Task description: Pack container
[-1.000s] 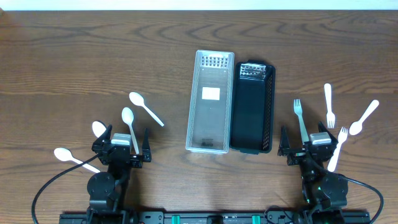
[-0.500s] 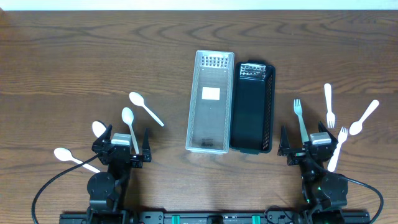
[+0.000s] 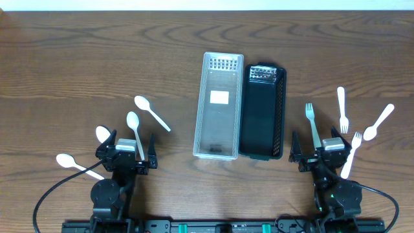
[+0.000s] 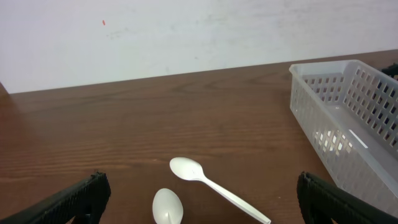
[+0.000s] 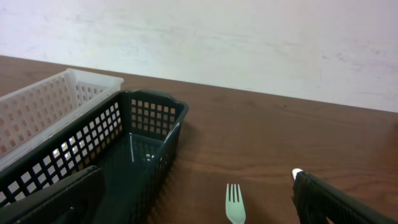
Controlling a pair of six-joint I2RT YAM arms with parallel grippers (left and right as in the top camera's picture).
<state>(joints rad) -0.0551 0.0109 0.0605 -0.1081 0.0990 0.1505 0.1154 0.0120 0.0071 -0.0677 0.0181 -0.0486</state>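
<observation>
A clear slotted basket (image 3: 218, 107) and a black slotted basket (image 3: 262, 111) stand side by side at the table's middle, both empty. Several white plastic spoons lie to the left, among them one (image 3: 152, 112) nearest the baskets and one (image 3: 134, 129) whose handle runs under my left gripper (image 3: 131, 146). That gripper is open, with one spoon (image 4: 214, 186) (image 4: 168, 205) on the table between its fingers. Two white forks (image 3: 312, 123) (image 3: 341, 109) (image 3: 352, 154), one pale green fork and one spoon (image 3: 378, 122) lie to the right. My right gripper (image 3: 321, 147) is open over a fork (image 5: 234, 205).
Both arms sit at the table's front edge, cables trailing behind them. The black basket (image 5: 124, 143) is close to the right gripper's left finger (image 5: 56, 199). The clear basket (image 4: 348, 130) lies right of the left gripper. A pale wall bounds the far side.
</observation>
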